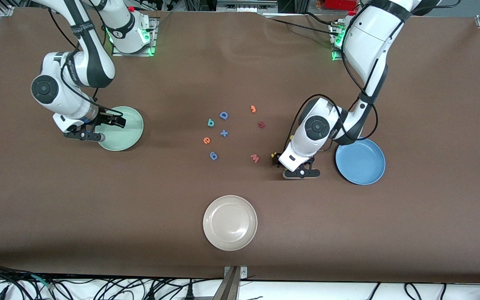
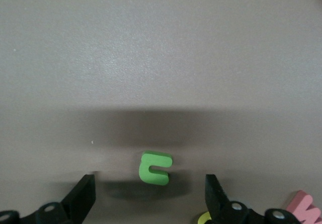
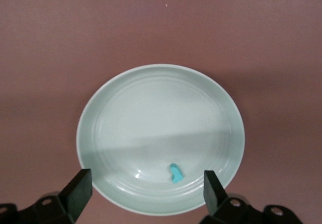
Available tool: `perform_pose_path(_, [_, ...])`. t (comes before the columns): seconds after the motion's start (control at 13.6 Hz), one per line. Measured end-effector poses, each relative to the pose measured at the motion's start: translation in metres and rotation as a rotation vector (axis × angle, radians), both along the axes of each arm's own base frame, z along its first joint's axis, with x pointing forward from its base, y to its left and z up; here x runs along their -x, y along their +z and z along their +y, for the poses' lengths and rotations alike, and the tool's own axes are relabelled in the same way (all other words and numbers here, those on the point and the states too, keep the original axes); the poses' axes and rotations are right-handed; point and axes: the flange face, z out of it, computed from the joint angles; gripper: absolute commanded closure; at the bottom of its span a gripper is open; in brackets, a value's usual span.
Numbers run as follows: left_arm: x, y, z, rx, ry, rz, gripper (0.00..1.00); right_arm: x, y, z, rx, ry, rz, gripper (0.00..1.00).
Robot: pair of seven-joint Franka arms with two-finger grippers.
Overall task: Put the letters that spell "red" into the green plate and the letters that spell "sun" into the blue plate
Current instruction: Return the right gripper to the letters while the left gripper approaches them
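One small teal foam letter (image 3: 175, 173) lies in the round mint-green plate (image 3: 115, 113) under my released right end effector (image 3: 143, 191); my left end effector (image 2: 150, 196) spreads around the green foam letter (image 2: 154, 167).

You have one small letter (image 3: 176, 173) lying in the plate (image 3: 126, 98) at the right arm's end; another plate (image 1: 361, 162) sits at the left arm's end.

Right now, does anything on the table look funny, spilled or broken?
Nothing stands out. A small teal foam letter lies flat in the round pale green plate under the open right gripper. A small green foam letter lies flat on the brown table between the open left gripper's fingers.
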Motion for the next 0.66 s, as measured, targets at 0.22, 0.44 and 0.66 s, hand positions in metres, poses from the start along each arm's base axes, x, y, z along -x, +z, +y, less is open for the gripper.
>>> perform_pose_path(0.22, [0.003, 0.000, -0.005, 0.001, 0.002, 0.001, 0.16, -0.017, 0.032, 0.004, -0.005, -0.008, 0.009, 0.02])
perform_pose_path(0.44, [0.007, -0.001, -0.011, -0.009, 0.001, -0.002, 0.25, -0.023, 0.044, 0.032, 0.002, -0.064, 0.003, 0.02])
perform_pose_path(0.66, [0.008, -0.002, -0.012, -0.025, 0.011, -0.009, 0.52, -0.014, 0.040, 0.095, 0.028, -0.142, 0.001, 0.02])
